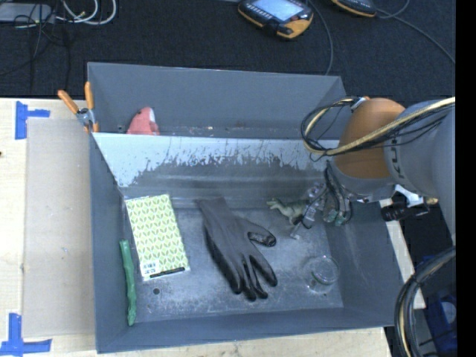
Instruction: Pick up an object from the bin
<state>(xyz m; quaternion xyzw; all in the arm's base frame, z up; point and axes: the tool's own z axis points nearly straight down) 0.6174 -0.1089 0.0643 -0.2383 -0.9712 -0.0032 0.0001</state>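
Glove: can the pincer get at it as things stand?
Probably yes. The glove lies flat in the middle of the bin with nothing on it. The pincer hangs just to its right, by a small green toy that sits clear of the glove.

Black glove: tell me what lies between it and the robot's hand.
A small green toy dinosaur lies on the bin floor between the black glove and the hand, as the camera view shows.

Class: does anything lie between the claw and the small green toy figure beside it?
Nothing visible does. The claw hangs right next to the green toy figure. The black glove lies to the left of both, and the clear cup lies nearer the front.
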